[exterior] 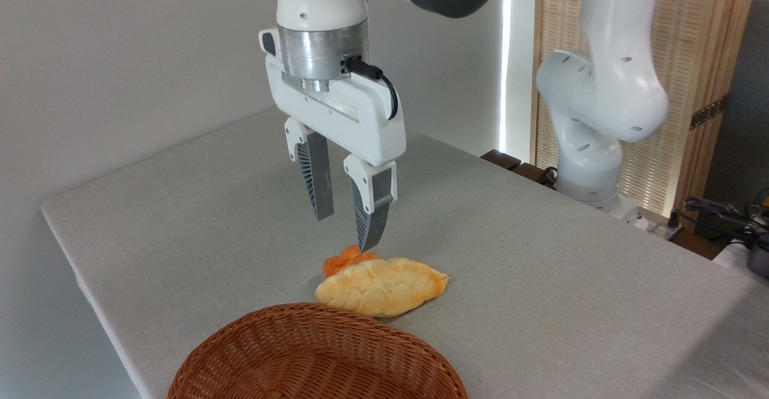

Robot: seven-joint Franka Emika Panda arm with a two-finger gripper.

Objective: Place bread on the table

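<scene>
A: Starting at the left, what is lying on the table [180, 207]?

B: Bare grey cloth is running along the left edge. Near the front edge a basket [318, 357] is sitting, cut off by the bottom of the picture, with nothing showing inside it.

A: And the bread [382, 285]?

B: It is lying flat on the table just behind the basket's rim, scored top facing up. Its long axis is running left to right, with the right tip angling slightly toward the far edge. A bun [343, 259] is peeking out behind its left half, touching it or nearly so.

A: Where is the gripper [345, 231] hanging?

B: Above and just behind the bread's left half, over the bun, pointing straight down. Its jaws are standing apart with nothing between them. The nearer fingertip is over the bun; I cannot tell whether it is clear of it.

A: So the bread is lying which way from it?

B: Below, toward the front edge and a little right. I am judging the task done.
</scene>
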